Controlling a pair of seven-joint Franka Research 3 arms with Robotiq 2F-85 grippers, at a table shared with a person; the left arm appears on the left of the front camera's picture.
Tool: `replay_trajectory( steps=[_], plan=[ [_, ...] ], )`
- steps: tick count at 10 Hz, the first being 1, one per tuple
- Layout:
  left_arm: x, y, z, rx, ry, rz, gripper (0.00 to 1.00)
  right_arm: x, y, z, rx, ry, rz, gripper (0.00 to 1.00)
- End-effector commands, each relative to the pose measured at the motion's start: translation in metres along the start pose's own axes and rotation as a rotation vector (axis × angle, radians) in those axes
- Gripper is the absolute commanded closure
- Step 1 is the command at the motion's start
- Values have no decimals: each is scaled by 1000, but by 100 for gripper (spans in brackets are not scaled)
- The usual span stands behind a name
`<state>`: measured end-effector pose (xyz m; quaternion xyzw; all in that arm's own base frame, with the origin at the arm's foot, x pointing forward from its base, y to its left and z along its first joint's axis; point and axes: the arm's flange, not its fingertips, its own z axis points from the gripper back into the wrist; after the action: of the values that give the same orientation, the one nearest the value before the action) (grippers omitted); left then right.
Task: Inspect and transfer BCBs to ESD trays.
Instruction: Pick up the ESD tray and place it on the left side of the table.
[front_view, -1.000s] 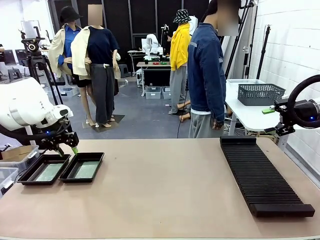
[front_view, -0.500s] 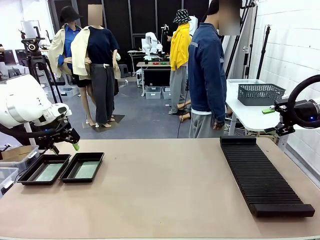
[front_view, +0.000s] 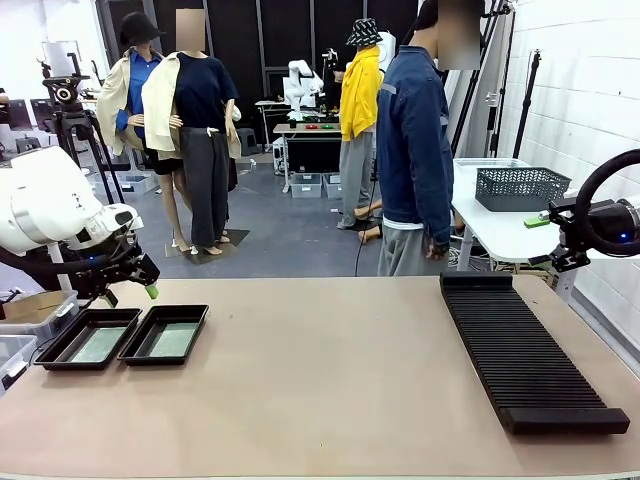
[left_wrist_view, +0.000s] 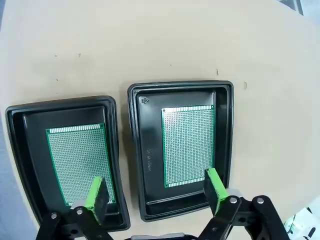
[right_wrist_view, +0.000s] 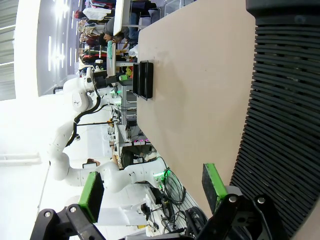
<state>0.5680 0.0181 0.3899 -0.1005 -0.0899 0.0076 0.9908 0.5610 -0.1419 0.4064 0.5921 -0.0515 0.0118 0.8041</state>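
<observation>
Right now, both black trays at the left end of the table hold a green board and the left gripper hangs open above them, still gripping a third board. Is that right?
Not quite. The left gripper is open and holds nothing; the left wrist view shows bare space between its green pads. The rest stands: each of the two trays holds one green board.

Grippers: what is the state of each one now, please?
Left gripper: open, holding nothing, above the trays.
Right gripper: open, holding nothing.

long black ribbed slotted rack (front_view: 530, 350) under the right gripper, grey mesh basket (front_view: 521, 187) beyond it, beige table (front_view: 330, 380), person in denim jacket (front_view: 412, 150)
</observation>
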Motion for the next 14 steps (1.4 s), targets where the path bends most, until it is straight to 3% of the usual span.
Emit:
replay_trajectory(
  steps=[1, 12, 14],
  plan=[
    [-2, 1, 2, 1, -7, 1, 0, 0, 0, -1, 0, 2, -8, 0],
    [0, 0, 0, 0, 0, 0, 0, 0, 0, -1, 0, 2, -8, 0],
    [3, 18, 40, -131, 23, 64, 0, 0, 0, -1, 0, 2, -8, 0]
  ],
)
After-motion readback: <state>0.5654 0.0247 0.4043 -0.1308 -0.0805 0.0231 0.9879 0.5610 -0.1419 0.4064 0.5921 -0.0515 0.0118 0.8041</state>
